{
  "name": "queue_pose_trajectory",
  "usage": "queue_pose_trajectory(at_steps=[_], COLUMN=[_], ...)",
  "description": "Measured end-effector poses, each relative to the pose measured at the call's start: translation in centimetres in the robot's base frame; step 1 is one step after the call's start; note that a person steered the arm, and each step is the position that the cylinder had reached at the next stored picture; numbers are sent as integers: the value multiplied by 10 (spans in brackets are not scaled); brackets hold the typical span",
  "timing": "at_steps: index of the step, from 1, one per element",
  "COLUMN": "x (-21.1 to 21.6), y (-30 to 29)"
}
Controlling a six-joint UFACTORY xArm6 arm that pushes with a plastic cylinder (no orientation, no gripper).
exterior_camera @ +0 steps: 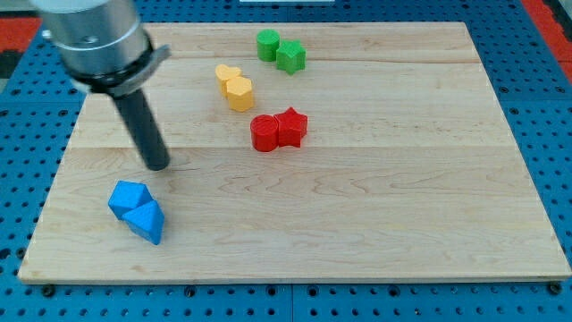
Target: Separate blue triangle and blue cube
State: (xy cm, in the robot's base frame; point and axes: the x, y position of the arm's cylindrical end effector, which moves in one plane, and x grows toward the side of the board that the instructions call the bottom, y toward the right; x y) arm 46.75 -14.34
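Note:
The blue cube and the blue triangle lie touching each other near the board's lower left, the cube up and to the left of the triangle. My tip moves over the board just above and slightly to the right of the blue cube, a short gap away from it. The dark rod rises from the tip toward the view's top left.
The wooden board lies on a blue pegboard table. Two red blocks touch at the middle. Two yellow blocks sit above them. Two green blocks sit near the top edge.

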Motion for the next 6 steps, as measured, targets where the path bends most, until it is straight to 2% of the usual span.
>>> queue_pose_trajectory(at_steps=[1, 2, 3, 5, 6], x=[14, 68, 84, 88, 92], y=[79, 108, 45, -55, -36])
